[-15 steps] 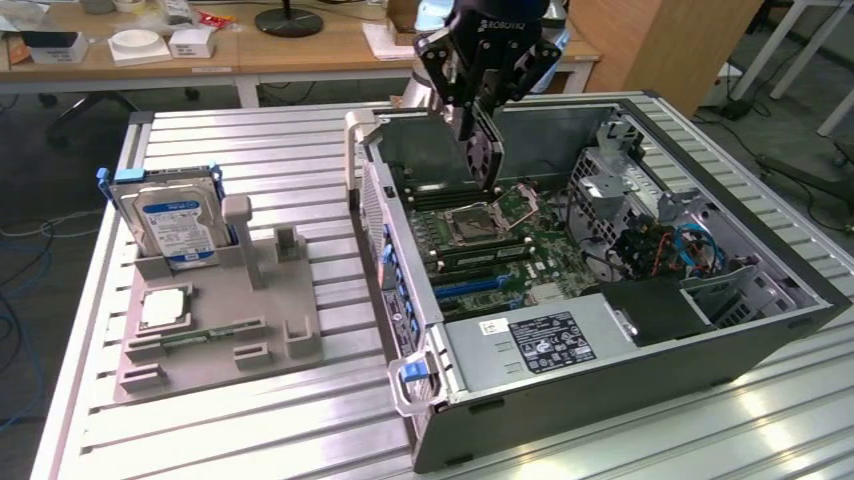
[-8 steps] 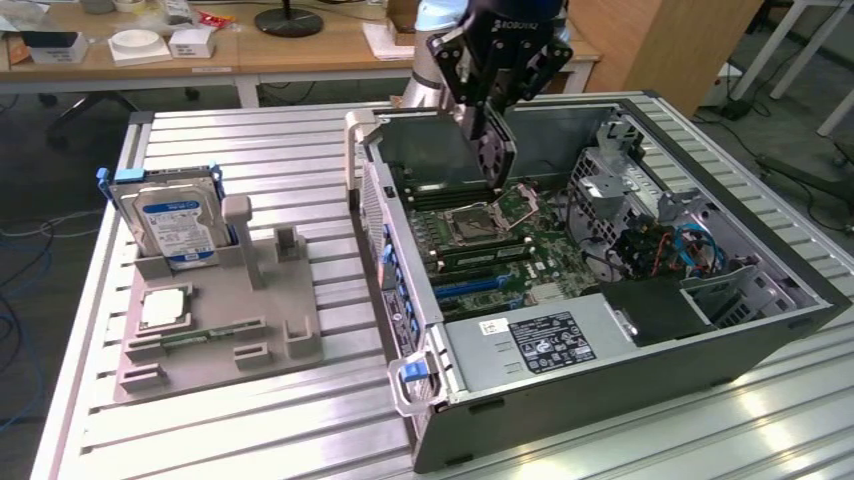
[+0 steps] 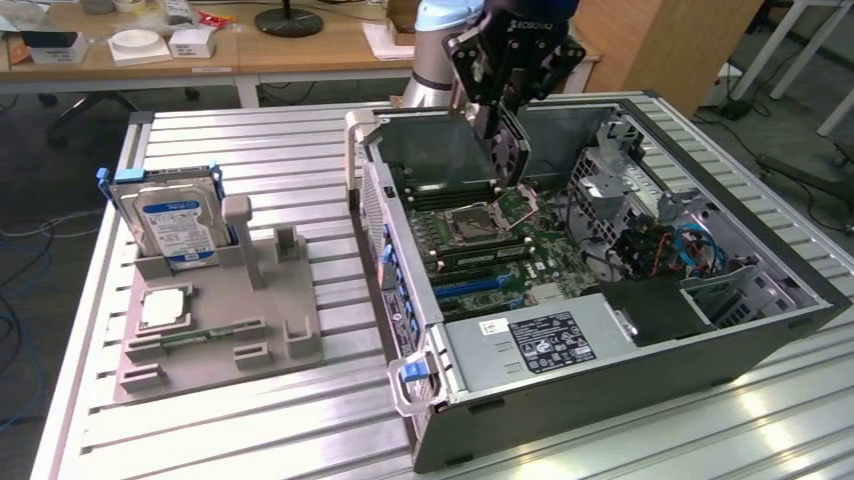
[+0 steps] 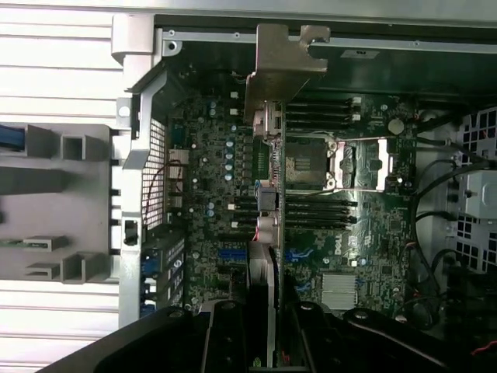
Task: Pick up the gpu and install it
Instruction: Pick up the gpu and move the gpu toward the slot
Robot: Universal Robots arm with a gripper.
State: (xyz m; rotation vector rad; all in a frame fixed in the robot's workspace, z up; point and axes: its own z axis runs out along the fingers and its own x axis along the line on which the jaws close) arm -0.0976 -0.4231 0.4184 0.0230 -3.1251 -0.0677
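Gpu (image 3: 509, 152): clamped between the fingers (image 4: 227, 339) of the gripper (image 3: 503, 112), hanging on edge straight down from it. Its pale metal bracket (image 4: 284, 66) is at the end nearest the wrist camera. Jaws part-closed on the card's thin body, one finger on each face.

Directly under the gripper: the open computer case (image 3: 747, 335) on its side, with the motherboard (image 3: 541, 250) facing up. The card's lower edge hangs over the region of the CPU socket (image 3: 503, 208), with the memory slots just beside it. Whether that edge is clear of the board or already brushing it cannot be told; it looks clear.

Well off to the side of the gripper, outside the case: the grey fixture (image 3: 274, 335) with the hard drive (image 3: 171, 218) standing in it.

Step in hand: the pick is done, and this is the carry and positioning over the case. The card is not seated.

Judgement: seating calls for the card's connector edge set parallel to and over an expansion slot (image 3: 470, 286), which lies away from the tool's present spot, toward the power supply (image 3: 534, 342). The bracket must meet the case's rear wall, then a square press without tilt.
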